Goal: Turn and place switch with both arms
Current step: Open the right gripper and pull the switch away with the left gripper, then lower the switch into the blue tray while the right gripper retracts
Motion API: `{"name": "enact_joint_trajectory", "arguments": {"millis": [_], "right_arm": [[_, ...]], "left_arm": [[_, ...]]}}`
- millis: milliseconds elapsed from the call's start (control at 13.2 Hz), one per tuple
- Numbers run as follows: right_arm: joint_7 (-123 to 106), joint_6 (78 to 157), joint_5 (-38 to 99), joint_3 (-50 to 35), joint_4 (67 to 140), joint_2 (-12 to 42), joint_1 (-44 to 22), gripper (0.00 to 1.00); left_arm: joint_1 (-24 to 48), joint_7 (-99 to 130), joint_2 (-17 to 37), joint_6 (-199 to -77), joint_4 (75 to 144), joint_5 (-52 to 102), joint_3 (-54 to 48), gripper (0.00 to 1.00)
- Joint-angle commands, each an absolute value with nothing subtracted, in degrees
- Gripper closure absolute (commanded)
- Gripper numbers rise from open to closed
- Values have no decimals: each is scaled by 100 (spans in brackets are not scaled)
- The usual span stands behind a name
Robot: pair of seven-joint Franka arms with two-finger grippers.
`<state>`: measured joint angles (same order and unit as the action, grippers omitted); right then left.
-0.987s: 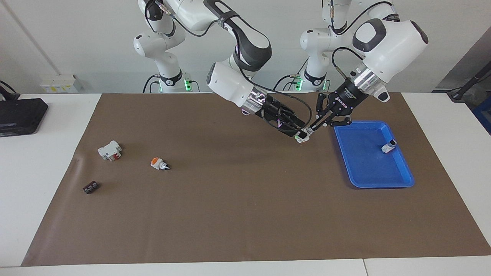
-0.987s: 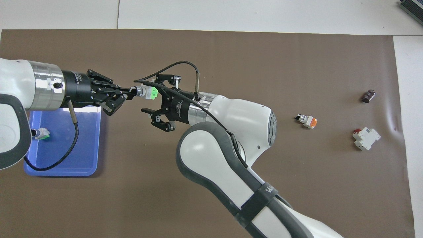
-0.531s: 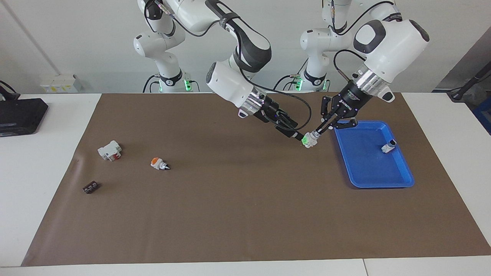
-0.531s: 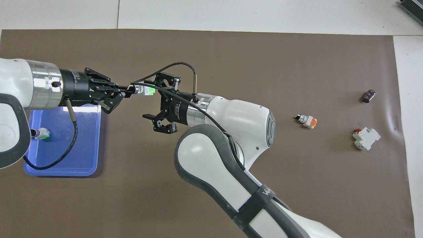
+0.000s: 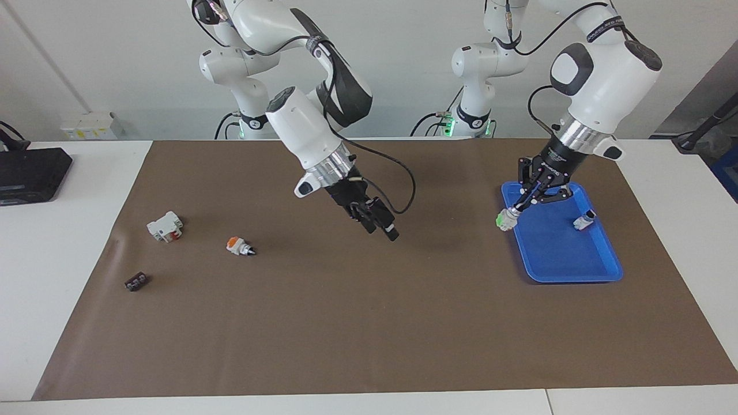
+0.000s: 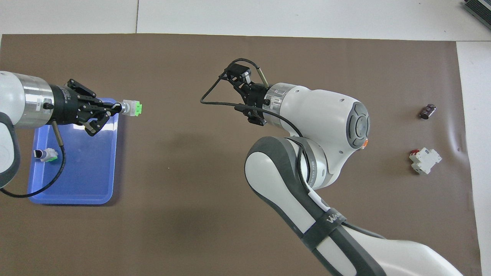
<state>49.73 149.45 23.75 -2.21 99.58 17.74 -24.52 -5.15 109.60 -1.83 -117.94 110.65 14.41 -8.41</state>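
**Operator:** State what differs from one second ago.

**Arms:** My left gripper [image 5: 515,211] was at the handover point over the mat [image 5: 369,323], sharing the switch [image 5: 505,219] with my right gripper [image 5: 384,226]. Now the left gripper alone grips the switch by its knob end, fingertips clenched, and has carried it to a position over the edge of the blue tray [image 5: 576,271] nearest the table's middle. The green block points away from the gripper. My right gripper has let go, fingers released and empty, and has withdrawn to a position over the mat's middle.

**Operator:** Report the count of each item.

**Arms:** Two arms. One blue tray. Green-ended switches: two, one in my left gripper, one second switch [image 5: 584,221] lying in the tray. Toward the right arm's end of the mat: one orange-ended switch [image 5: 238,246], one white breaker [image 5: 165,226], one small dark part [image 5: 136,282]. One black box [image 5: 31,173] sits on the table off the mat.
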Motion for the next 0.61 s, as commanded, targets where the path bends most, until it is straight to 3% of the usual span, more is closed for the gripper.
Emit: {"name": "enact_joint_trajectory", "arguments": {"millis": [0,304,531], "right_arm": [[4414,14232,577,-307,10143,1460,-1883,1],[2738,12740,193,-290,10046,837,-1154,1],[1760,11465,185,-281,9757,353,-564,1]], "left_arm": [[-1026,9726,-448,-12145,11601,1135,-870,100],[-1765,7529,-334,-12909,12092,879,-879,100],[-1933,6086,-150,-13533,12427,862,-870,100]]}}
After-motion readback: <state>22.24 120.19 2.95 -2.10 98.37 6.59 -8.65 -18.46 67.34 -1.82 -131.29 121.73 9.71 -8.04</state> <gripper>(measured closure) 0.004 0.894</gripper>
